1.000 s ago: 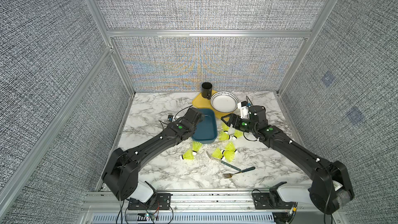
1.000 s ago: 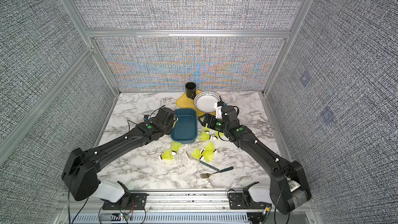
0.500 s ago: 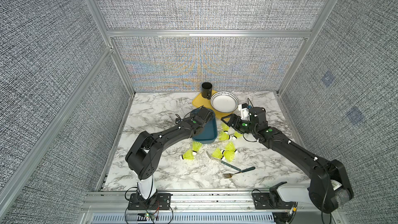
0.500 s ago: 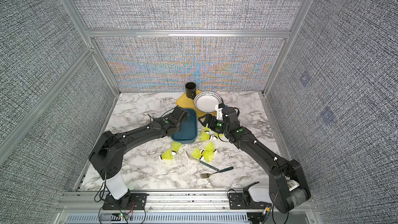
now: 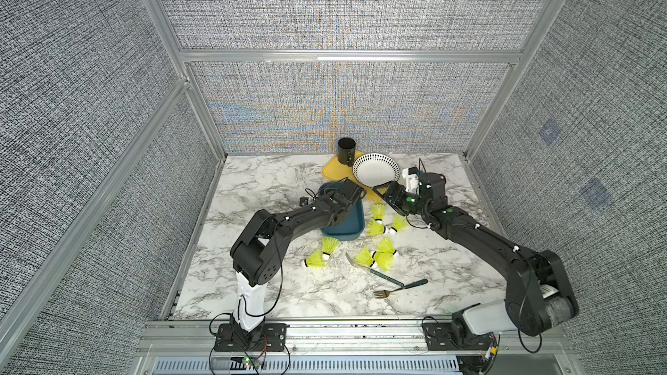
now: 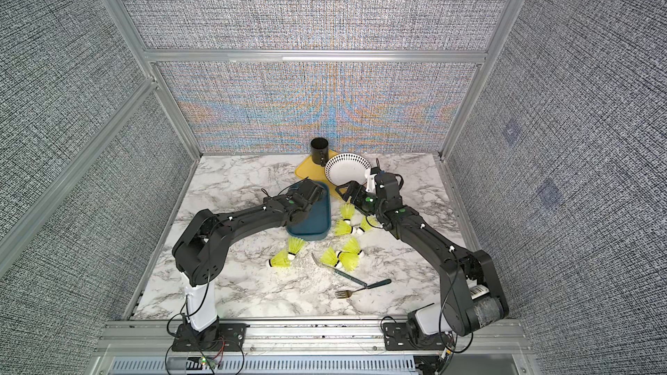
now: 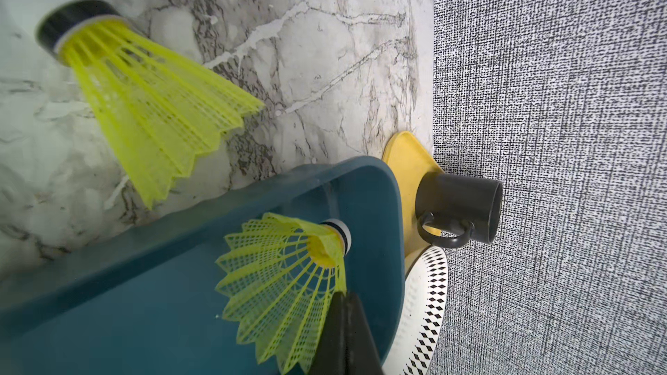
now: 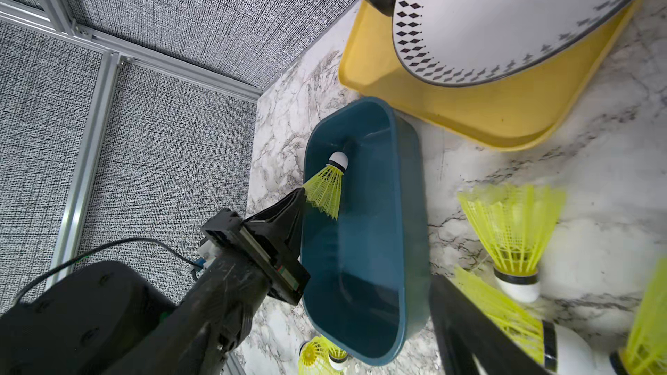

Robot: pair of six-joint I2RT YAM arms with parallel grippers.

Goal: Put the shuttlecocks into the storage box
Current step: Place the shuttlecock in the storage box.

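— Over the storage box (image 8: 408, 211), at its end nearest the yellow tray (image 8: 451, 113): is that where the held shuttlecock (image 8: 326, 185) hangs?

— Yes, within the box's outline in both wrist views. The left gripper (image 8: 300, 194) is clamped on the rim of its skirt. Its long axis lies at a slant to the gripper, white tip leading toward the box's end wall. Whether the tip touches the box's floor I cannot tell.

— So what does the next move turn on?

— Only a release, I judge. It sits between the walls, so letting go should drop it in.

— And the right gripper (image 5: 382, 196)?

— Jaws wide apart, clamping nothing that I can see. It hovers just beside the box's long wall on the right arm's side, above three loose shuttlecocks (image 5: 375, 227) on the table (image 5: 274, 189). That arm is the nearer one for those.

— Anything in the way?

— Two more lie at the box's near end, and three farther out beside the knife (image 5: 375, 273) and fork (image 5: 399, 289). The bowl (image 5: 375, 171) on the tray stands near the right gripper, and the mug (image 5: 346, 151) is beyond it.
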